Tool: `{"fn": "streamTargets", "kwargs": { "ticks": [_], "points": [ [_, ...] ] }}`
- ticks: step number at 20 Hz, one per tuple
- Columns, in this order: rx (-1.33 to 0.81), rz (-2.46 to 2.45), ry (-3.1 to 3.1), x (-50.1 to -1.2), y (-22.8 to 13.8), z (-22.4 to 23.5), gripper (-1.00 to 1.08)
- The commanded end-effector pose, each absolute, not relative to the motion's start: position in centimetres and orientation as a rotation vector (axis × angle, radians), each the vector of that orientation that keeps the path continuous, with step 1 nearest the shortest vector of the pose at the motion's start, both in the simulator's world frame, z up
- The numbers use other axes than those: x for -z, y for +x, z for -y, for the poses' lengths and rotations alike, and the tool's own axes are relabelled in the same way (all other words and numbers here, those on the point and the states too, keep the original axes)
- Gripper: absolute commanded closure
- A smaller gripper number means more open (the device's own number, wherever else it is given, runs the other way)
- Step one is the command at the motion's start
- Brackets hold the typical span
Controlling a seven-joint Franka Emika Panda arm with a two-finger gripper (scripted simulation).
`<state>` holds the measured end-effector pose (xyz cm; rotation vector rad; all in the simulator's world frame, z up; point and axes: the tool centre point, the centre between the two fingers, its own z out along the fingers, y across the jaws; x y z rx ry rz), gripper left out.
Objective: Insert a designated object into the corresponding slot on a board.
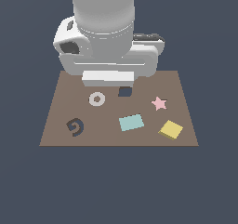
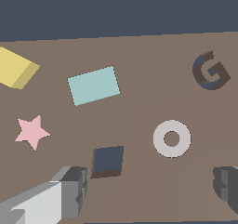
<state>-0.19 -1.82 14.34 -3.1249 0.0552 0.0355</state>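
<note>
The claw (image 2: 149,190) hangs wide apart above the board (image 1: 60,97), holding nothing; the yellow block (image 1: 171,129) lies flat near the board's corner at the exterior view's lower right, beside the teal rectangle (image 1: 131,122); the slot (image 1: 124,92) sits mid-board near the far edge, empty.

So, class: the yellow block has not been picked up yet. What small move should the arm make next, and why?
Probably travel toward the yellow block, then descend over it. The gripper holds nothing, its jaws apart above the board beside the square slot, while the block lies untouched near the board's corner, beyond the pink star.
</note>
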Motion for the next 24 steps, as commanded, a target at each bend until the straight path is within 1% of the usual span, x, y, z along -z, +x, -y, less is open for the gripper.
{"fn": "streamTargets", "kwargs": {
  "ticks": [1,7,14,19,24],
  "points": [
    [-0.035,-0.055,-3.125,-14.3,-0.2,1.8,-0.92],
    [-0.034,-0.005,-3.126,-14.0,0.4,1.5,-0.92],
    [-0.031,0.187,-3.121,-12.9,2.4,0.2,-0.92],
    [-0.026,0.417,-3.100,-11.6,4.7,-1.7,-0.92],
    [-0.019,0.728,-3.045,-9.9,7.2,-4.9,-0.92]
  ]
}}
